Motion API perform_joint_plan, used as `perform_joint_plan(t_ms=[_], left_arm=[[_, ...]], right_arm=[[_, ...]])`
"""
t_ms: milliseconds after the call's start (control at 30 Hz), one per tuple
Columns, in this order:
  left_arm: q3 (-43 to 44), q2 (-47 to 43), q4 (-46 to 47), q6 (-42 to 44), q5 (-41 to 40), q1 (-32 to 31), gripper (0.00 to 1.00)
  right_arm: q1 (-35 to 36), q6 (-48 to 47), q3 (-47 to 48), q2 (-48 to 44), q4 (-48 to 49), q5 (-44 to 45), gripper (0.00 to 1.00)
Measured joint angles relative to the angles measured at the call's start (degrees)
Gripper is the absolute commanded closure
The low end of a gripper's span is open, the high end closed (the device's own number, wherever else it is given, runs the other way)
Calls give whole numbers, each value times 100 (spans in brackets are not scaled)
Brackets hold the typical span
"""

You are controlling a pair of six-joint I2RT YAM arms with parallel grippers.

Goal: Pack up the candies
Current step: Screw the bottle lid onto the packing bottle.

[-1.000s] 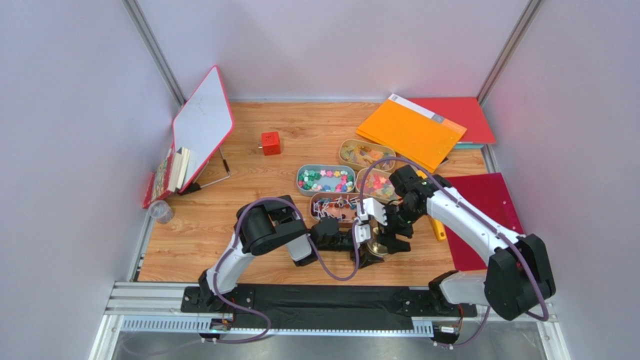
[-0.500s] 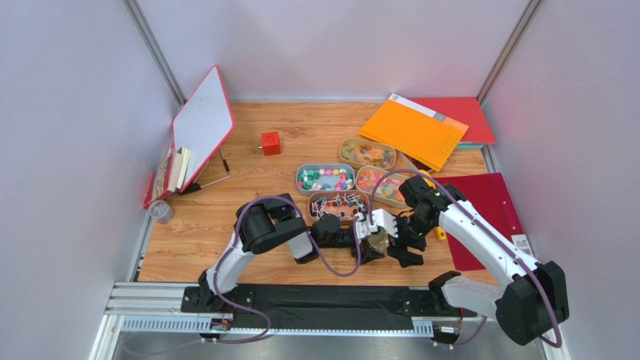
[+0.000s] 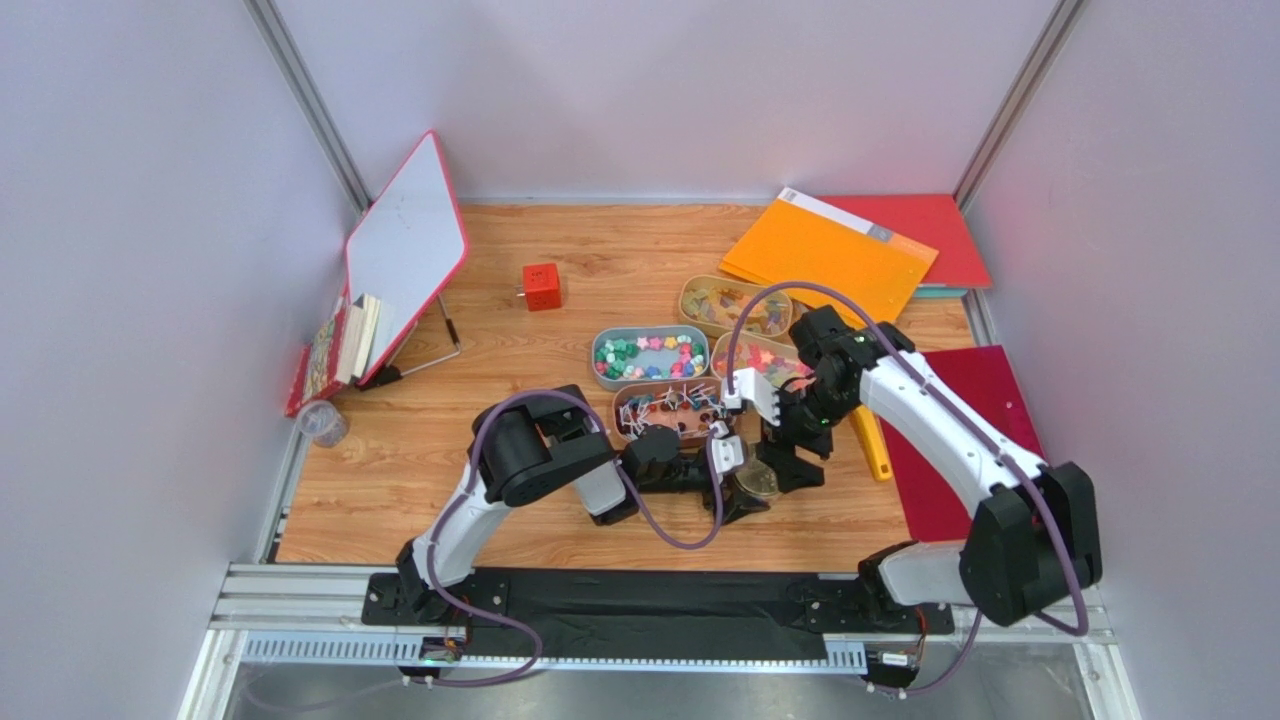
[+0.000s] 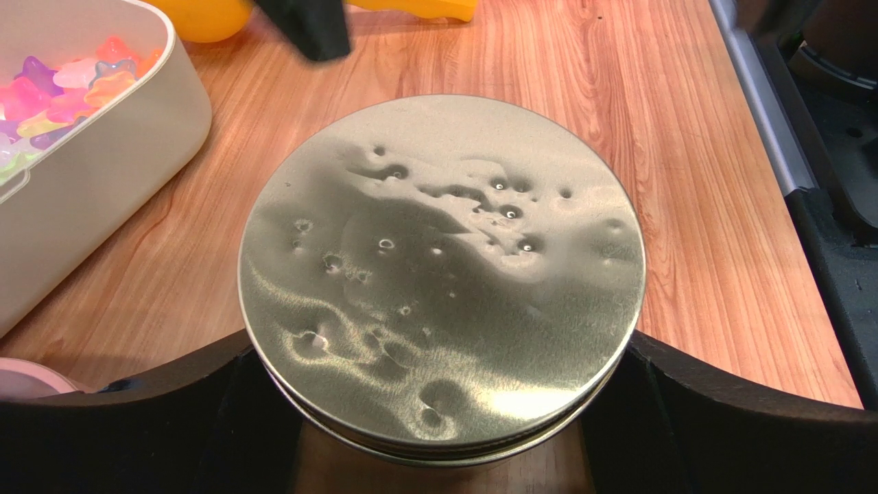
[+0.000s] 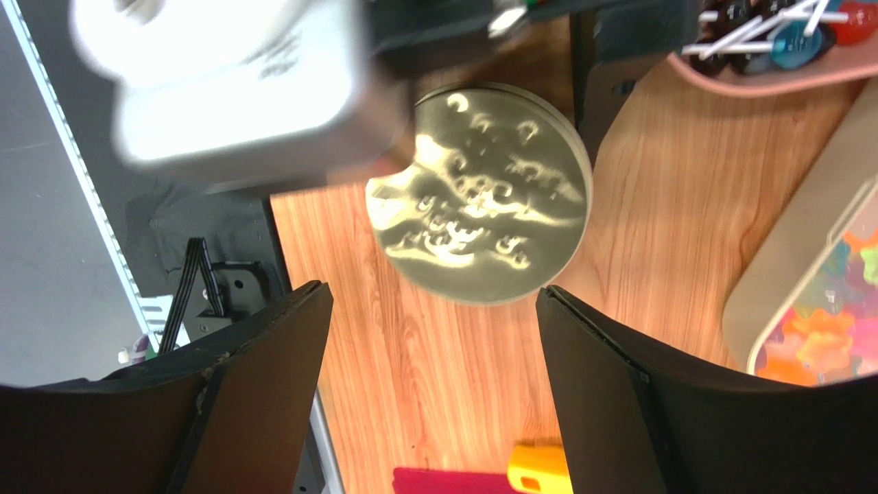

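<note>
The left hand (image 4: 441, 355) pinches the round gold tin (image 4: 443, 257) at frame centre, on the table (image 4: 660, 134). The right hand (image 5: 433, 298) — spread wide — hovers over it; candies (image 4: 52, 87) lie upper left.

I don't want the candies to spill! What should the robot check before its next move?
1. Gold tin held steady: ok, the left gripper hugs both of its sides.
2. Right gripper ready: ok, it is open with nothing in it.
3. Right gripper over the tin: ok, the tin shows in the gap between its fingers.
4. Tin opened: not ok, its top is closed.
5. Room inside the tin: cannot tell, the closed top hides it.
6. Candies within reach: ok, they sit in open trays just behind the tin.
</note>
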Motion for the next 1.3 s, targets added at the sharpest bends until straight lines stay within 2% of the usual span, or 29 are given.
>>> perform_joint_plan(t_ms=[233,700,1000,1300], left_arm=[[0,-2,-2,0,0,0,100],[9,-2,-13,0,-13,0,100],[20,4,-15,-4,-26,0,100],[31,7,-26,-4,-28,0,100]], right_arm=[[0,-68,363,787,208,-306,21],[15,-192,511,1217,251,-575,21],[13,-260,299,1110,407,-546,22],[13,-503,-457,367,920,-199,22]])
